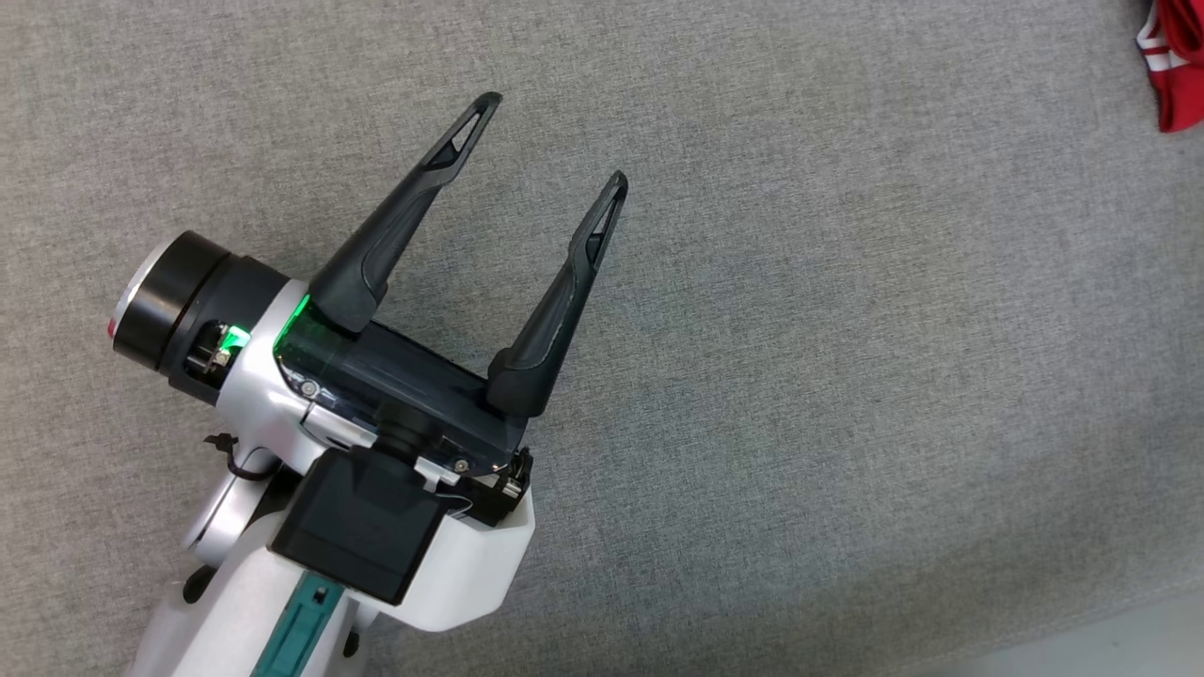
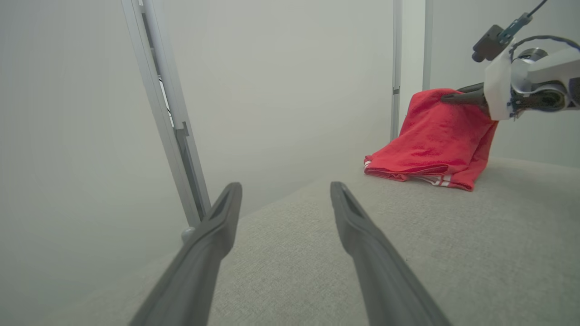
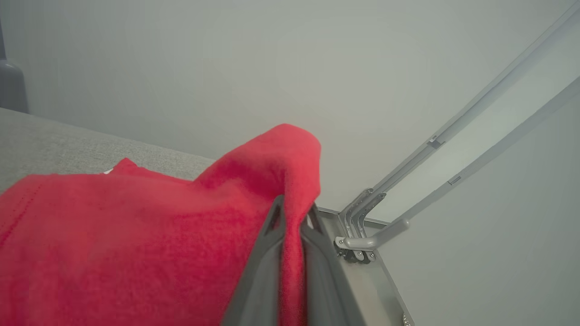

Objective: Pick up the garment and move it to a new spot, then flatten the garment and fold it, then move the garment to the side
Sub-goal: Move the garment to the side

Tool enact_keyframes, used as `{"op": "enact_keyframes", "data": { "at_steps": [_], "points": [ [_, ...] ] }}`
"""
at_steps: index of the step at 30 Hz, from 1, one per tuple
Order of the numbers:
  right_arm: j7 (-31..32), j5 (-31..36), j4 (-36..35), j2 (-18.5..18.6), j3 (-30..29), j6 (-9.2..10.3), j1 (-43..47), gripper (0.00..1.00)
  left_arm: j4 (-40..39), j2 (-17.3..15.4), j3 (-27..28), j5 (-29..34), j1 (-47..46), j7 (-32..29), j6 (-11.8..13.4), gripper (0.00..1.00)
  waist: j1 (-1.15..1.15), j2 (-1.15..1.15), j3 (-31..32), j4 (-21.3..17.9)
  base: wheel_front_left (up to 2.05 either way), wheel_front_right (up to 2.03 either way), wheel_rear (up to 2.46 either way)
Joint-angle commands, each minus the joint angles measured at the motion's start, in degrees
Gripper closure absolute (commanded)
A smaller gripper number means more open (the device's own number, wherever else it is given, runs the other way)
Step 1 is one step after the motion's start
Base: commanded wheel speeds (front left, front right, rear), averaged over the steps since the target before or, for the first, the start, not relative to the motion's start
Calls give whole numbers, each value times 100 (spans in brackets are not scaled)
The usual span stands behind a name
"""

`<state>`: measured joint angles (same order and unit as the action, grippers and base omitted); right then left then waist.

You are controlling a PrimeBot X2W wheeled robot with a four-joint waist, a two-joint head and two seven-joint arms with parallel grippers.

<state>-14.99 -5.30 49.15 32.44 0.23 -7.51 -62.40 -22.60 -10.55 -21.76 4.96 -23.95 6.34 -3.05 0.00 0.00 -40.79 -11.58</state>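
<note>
Red garment (image 2: pixel 430 140) — folded, white-striped hem (right pincer (image 3: pixel 294 206) pinching a fold).

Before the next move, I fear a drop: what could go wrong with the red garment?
The right claw pinches just one fold of the red garment, so it could slip out. The rest hangs folded down to the grey surface, so it may drag and crumple. The left claw is open and far off, so no backup.

left arm (image 1: pixel 470 574): white shell, green light (image 1: pixel 299 315), teal strip (image 1: pixel 301 621), dark slotted fingers (image 1: pixel 555 310).
</note>
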Motion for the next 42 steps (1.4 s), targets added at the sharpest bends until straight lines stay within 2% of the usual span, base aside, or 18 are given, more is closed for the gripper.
{"op": "enact_keyframes", "data": {
  "at_steps": [1, 9, 10, 11, 12, 16, 20, 21, 24, 29, 38, 42],
  "points": [
    [-32, 283, 125, 77, -101, 3, -101, 100, -35, -51, -3, 8, -85, -13, -16, 0, 0, 0, -16, 39, 0, 0, 0],
    [-32, 1432, 236, -31, -601, 3, -290, 100, -69, -72, -34, -13, -113, -50, 2, 0, 0, 0, -20, 120, 0, 0, 0],
    [-32, 1592, 206, -65, -745, 3, -291, 63, -58, -67, -43, -17, -117, -46, 7, 0, 0, 0, -6, 131, 0, 0, 0],
    [-33, 1743, 175, -102, -864, 3, -268, 12, -42, -62, -49, -22, -120, -36, 17, 0, 0, 0, 18, 142, 0, 0, 0],
    [-32, 1938, 104, -136, -991, 3, -218, 0, -20, -50, -59, -33, -120, -20, 32, 0, 0, 0, 53, 155, 0, 0, 0],
    [-21, 2581, -317, -393, -1420, 3, 15, 0, 87, 15, -70, -121, -54, 99, 96, 0, 0, 0, 261, 226, 0, 0, 0],
    [-20, 2941, -726, -744, -1320, 3, 201, 0, 251, 103, -21, -292, 123, 263, 183, 0, 0, 0, 549, 311, 0, 0, 0],
    [-21, 2845, -851, -961, -1181, 3, 292, 0, 350, 138, 2, -371, 188, 327, 233, 0, 0, 0, 704, 364, 0, 0, 0],
    [-21, 2500, -979, -1294, -866, 3, 478, 0, 522, 190, 60, -488, 353, 379, 343, 0, 0, 0, 973, 475, 0, 0, 0],
    [-20, 1562, -1090, -1732, -202, 3, 881, 0, 886, 312, 218, -710, 678, 380, 593, 0, 0, 0, 1445, 676, 0, 0, 0],
    [-21, 46, -1716, -2048, 1203, 3, 1847, 0, 1712, 467, 494, -1158, 1160, 551, 903, 0, 0, 0, 2256, 1031, 0, 0, 0],
    [-20, -305, -2218, -2136, 1452, 3, 2392, 0, 2108, 512, 639, -1368, 1328, 679, 1018, 0, 0, 0, 2588, 1130, 0, 0, 0]
  ]
}}
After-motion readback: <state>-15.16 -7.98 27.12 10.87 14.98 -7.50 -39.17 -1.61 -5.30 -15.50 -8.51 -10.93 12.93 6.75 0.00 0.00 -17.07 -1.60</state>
